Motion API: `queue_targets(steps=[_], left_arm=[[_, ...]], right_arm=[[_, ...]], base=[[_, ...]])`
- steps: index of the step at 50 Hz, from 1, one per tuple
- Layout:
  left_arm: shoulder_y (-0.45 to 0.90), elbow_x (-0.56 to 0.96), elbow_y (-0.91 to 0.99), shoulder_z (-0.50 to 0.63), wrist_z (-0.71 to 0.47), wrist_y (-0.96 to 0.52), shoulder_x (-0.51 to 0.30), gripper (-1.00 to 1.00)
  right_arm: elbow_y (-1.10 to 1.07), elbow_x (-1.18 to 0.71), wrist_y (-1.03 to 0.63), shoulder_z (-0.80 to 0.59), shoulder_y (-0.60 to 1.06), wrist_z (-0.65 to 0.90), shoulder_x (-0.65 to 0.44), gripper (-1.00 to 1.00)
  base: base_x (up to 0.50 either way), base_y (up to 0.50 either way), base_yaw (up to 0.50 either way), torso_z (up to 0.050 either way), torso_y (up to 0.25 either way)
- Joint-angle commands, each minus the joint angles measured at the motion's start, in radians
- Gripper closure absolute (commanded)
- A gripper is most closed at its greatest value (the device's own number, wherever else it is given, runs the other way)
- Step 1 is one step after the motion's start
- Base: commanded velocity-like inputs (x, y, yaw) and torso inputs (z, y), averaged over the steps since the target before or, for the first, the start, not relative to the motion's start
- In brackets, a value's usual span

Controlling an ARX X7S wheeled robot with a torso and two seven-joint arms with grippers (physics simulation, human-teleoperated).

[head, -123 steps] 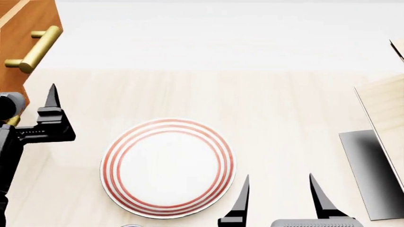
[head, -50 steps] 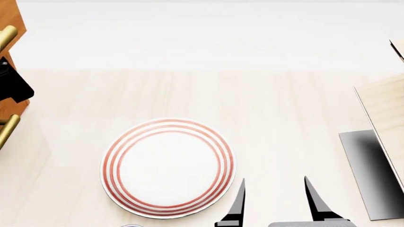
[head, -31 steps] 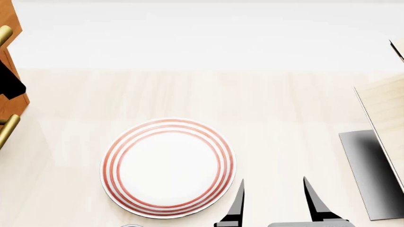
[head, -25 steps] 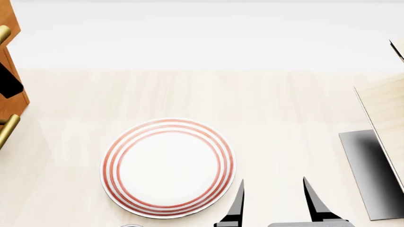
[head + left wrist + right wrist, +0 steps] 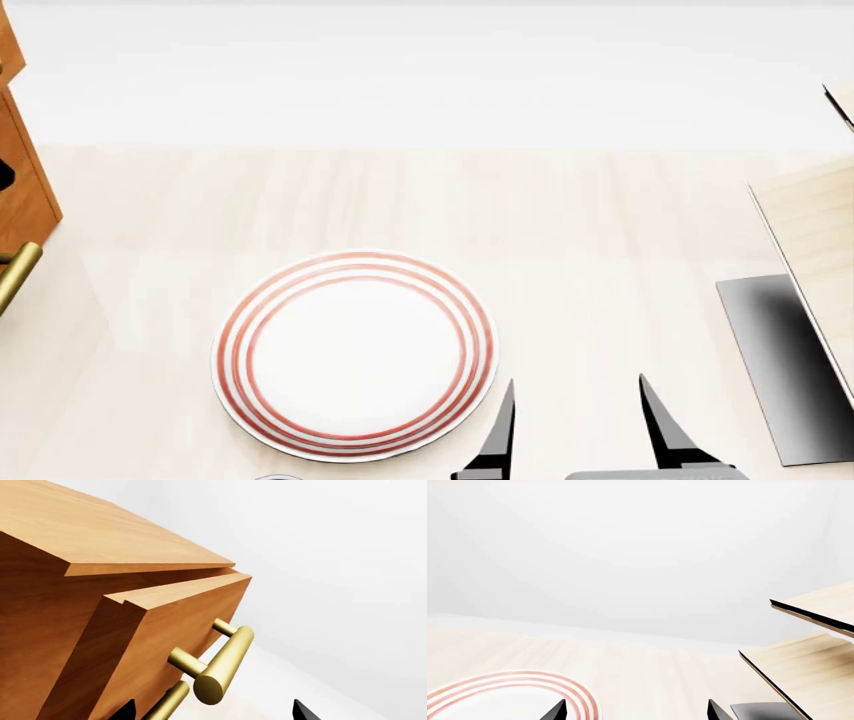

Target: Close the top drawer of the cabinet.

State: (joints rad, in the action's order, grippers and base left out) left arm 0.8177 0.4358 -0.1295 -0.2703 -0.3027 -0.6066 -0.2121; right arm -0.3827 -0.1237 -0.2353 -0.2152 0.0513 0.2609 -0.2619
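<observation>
Top drawer [image 5: 167, 645] is what I'm staring at from my left wrist camera: it sticks out a bit from the cabinet [image 5: 100, 535], brass handle [image 5: 223, 665] facing me. Nearest me, my right gripper [image 5: 577, 425] hangs over the table [image 5: 601, 220] with fingers spread, grasping nothing, just right of the red-ringed plate [image 5: 354, 355]. Right of that sits the pale rack [image 5: 814, 240] on its black base [image 5: 787, 370]. My left gripper [image 5: 213, 711] shows spread tips just short of the handle. Cabinet's at the far left edge.
</observation>
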Motion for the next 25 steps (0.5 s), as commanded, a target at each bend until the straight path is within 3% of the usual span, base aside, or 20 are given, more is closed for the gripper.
queue_targets(steps=[1,10,25], left_arm=[[0.005,0.013,-0.006,-0.054,-0.041,-0.008,0.000,-1.00],[0.005,0.078,-0.004,-0.165,-0.083,0.003,0.017,-1.00],[0.013,0.129,-0.008,-0.187,-0.068,-0.026,0.004,-1.00]], right_arm=[[0.003,-0.002,0.001,-0.007,0.003,0.004,-0.004,-1.00],[0.007,-0.004,0.003,-0.010,0.003,0.008,-0.007,-1.00],[0.015,-0.011,0.014,-0.014,0.001,0.011,-0.011,-1.00]], base=[[0.00,0.00,0.00,0.000,0.000],[0.00,0.00,0.00,0.000,0.000],[0.00,0.00,0.00,0.000,0.000]])
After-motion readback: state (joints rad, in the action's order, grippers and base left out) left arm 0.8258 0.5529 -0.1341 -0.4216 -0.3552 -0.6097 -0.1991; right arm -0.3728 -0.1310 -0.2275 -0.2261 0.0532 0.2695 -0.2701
